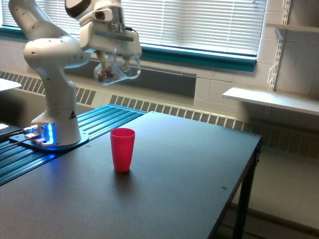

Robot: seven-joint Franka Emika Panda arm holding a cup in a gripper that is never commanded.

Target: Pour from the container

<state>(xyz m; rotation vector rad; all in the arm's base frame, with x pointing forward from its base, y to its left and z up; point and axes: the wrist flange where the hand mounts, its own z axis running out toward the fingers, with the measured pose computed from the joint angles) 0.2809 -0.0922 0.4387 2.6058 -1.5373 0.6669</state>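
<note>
- The gripper [118, 63] is closed around the container [115, 71], a clear plastic cup held high in the air in front of the wall just below the window blinds [199, 22], well above the desk [164, 189].
- The container lies tilted nearly on its side, its mouth toward the exterior view's right and its base toward the left. Small dark reddish bits sit bunched at the base end; none appear to be at the rim.
- A red cup [122, 149] stands upright on the desk, below the container and slightly toward the exterior view's right of it, well apart in height. It looks like the likely target for the pour.
- Handling, as a judgement: the container looks thin-walled and light, so it would flex or crack under a hard squeeze, and smooth plastic can slip or rotate between the fingers while tipped. The small load adds little weight, but loose bits may slide out all at once.
- The grip appears to be across the side wall, near the middle to upper part; exactly where the fingers touch cannot be told through the clear plastic.
- The red cup is also light and could topple if knocked, so the pour calls for lining up the mouth over it without contact.
</note>
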